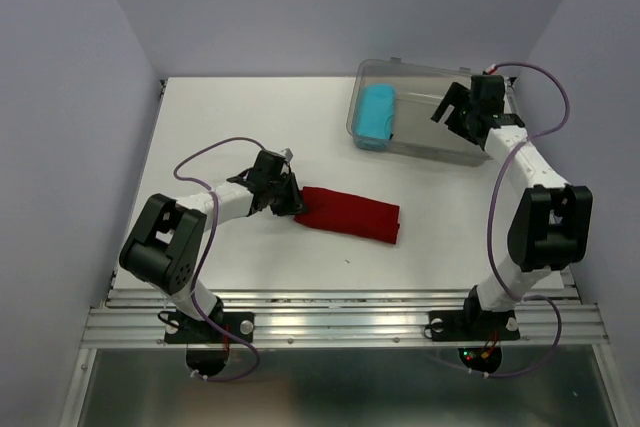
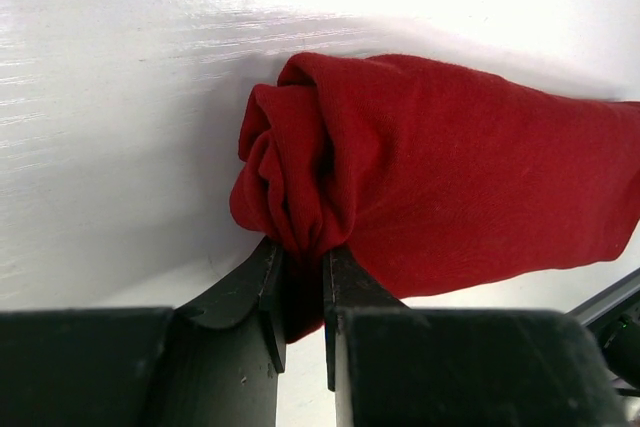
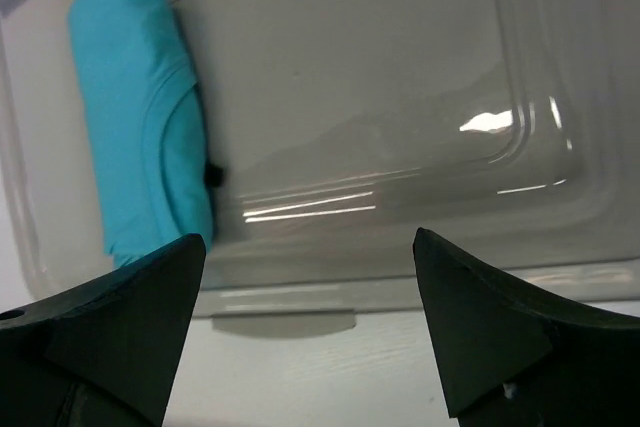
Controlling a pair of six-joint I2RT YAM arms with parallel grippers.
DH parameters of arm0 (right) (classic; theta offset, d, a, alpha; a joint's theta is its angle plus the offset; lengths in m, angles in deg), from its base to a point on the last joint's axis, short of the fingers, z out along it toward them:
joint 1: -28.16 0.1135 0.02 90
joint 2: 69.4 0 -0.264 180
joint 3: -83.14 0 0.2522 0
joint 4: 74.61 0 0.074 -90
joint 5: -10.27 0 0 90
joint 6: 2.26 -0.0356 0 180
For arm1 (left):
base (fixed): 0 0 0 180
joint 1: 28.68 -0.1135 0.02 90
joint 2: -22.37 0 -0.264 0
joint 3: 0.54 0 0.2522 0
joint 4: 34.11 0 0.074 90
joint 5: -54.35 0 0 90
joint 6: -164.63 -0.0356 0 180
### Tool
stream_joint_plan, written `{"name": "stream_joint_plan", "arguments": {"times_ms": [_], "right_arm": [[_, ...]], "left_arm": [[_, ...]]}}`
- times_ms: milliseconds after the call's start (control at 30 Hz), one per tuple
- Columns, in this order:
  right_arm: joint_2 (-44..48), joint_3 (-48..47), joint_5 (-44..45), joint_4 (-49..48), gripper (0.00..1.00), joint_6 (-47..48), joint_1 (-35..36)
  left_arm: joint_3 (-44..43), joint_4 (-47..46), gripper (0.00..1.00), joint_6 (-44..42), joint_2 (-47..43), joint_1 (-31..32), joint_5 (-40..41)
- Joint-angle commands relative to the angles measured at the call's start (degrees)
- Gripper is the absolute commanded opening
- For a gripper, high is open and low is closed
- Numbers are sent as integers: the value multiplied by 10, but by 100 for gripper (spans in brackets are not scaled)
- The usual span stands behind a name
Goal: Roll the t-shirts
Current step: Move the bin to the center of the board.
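A dark red t-shirt (image 1: 350,215) lies folded into a long flat strip on the white table, a little left of centre. My left gripper (image 1: 292,199) is at its left end. In the left wrist view the end of the red t-shirt (image 2: 450,177) bunches up, and a fold of it is pinched in my left gripper (image 2: 302,252), the jaws nearly together. A cyan-blue t-shirt (image 1: 377,114) sits as a compact roll at the left end of the clear bin (image 1: 430,72). My right gripper (image 1: 452,107) hovers open over the bin's right part, holding nothing; its wrist view shows the cyan roll (image 3: 135,117).
The clear plastic bin (image 3: 400,97) stands at the back right of the table, its near rim just below my right gripper (image 3: 310,247). Grey walls close in the table on three sides. A metal rail runs along the near edge.
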Motion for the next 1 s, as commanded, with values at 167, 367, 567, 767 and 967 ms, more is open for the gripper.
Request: {"name": "stream_joint_plan", "arguments": {"times_ms": [167, 367, 567, 767, 967], "right_arm": [[-71, -37, -31, 5, 92, -5, -68], [-56, 16, -47, 0, 92, -9, -74], [-20, 88, -98, -14, 92, -15, -74], [36, 150, -171, -17, 91, -19, -74], [89, 225, -255, -24, 91, -36, -74]], "left_arm": [[-18, 30, 0, -26, -17, -5, 8], [-16, 28, 0, -27, -20, -5, 5], [-13, 27, 0, -27, -26, -4, 6], [-9, 23, 0, -27, -31, -5, 6], [-16, 23, 0, -27, -27, -5, 8]]}}
